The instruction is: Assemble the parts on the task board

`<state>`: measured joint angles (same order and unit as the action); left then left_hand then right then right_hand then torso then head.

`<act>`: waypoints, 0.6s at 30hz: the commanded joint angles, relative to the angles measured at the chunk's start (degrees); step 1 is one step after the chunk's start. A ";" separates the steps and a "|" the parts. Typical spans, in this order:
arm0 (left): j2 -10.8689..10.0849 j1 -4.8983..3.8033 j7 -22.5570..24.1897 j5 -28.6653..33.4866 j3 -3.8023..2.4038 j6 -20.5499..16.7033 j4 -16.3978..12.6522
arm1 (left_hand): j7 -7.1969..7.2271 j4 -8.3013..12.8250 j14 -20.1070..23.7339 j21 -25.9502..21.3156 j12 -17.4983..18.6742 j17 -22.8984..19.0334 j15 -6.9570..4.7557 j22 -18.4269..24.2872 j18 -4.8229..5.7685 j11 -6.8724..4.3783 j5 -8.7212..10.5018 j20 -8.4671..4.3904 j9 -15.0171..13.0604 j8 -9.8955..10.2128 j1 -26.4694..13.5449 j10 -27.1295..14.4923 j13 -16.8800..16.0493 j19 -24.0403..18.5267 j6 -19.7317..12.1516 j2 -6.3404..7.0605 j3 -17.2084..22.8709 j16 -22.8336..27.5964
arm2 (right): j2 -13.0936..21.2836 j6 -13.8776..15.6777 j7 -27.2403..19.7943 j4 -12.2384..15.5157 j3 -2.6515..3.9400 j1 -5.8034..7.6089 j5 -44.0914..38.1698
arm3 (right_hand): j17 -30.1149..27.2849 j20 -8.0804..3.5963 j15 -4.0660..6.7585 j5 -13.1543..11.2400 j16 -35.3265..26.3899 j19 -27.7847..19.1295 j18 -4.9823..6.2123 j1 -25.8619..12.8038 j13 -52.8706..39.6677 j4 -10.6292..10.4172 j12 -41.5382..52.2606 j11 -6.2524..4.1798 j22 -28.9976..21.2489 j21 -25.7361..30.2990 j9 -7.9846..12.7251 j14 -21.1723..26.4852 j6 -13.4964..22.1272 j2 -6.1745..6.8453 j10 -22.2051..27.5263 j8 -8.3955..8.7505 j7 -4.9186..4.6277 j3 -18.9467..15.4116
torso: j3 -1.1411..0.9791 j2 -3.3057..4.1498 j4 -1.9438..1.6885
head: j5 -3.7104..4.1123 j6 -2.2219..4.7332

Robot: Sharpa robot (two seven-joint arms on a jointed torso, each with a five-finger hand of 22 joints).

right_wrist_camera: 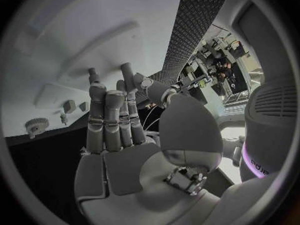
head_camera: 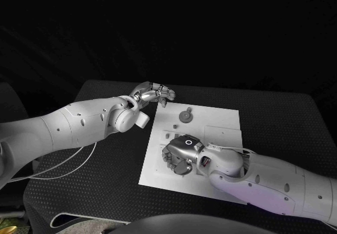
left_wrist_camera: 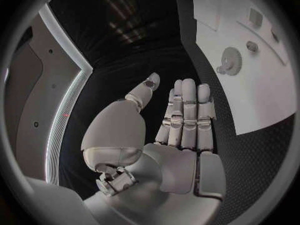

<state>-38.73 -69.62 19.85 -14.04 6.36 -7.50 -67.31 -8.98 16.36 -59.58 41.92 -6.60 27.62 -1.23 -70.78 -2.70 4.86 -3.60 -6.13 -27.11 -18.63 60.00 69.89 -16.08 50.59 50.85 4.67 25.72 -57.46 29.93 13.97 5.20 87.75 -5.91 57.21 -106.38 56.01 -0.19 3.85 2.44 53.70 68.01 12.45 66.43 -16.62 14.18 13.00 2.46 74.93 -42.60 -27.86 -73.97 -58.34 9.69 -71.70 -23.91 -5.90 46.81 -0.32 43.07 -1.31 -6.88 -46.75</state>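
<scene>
gear point(head_camera: 184, 116) on board point(head_camera: 217, 122), just beside left hand point(head_camera: 153, 92), fingers straight, empty. right hand point(head_camera: 179, 155) over board's near part, grip unclear.

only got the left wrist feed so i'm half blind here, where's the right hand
observer: In the head view the right hand is over the near part of the white board.
operator: holding a part
observer: Most likely. The right wrist view shows its fingers curled toward the thumb.
operator: and the gear
observer: In the head view the gear lies on the board between the right hand and the left hand, touched by neither.
</scene>
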 commanded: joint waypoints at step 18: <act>-0.02 -0.07 0.29 0.32 -0.04 0.77 -0.13 | -0.20 -0.10 0.13 -0.37 -0.33 0.12 0.23 -0.14 -0.81 0.23 0.20 -0.49 0.08 0.22 -0.23 -0.34 0.10 0.02 -0.36 -0.31 -0.19 0.41 | 0.63 1.54 -0.55 -0.82 -0.39 -0.33 3.08 | -1.28 1.53 -3.92 0.88 -0.44 -4.38 2.55 -5.26 1.44 0.13 -5.44 4.12 1.11 0.63 2.12 4.22 9.66 6.82 9.72 5.90 -4.42 -7.25 | -0.11 -0.01 0.05 | 0.04 -0.01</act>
<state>-38.80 -69.62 19.80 -14.04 6.36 -7.48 -67.32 -8.96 16.37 -59.58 41.92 -6.60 27.67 -1.23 -70.82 -2.70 4.98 -3.60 -6.22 -27.11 -18.63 60.00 69.77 -16.03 50.69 50.83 4.67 25.72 -57.24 30.49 14.69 5.01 86.93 -6.29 56.93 -103.93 54.79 1.44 -0.16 3.33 52.99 63.91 12.38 61.31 -15.24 14.30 7.69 6.43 75.05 -42.32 -25.84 -70.18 -49.03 16.24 -62.32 -18.17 -10.16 39.82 -0.45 43.06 -1.22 -6.90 -46.79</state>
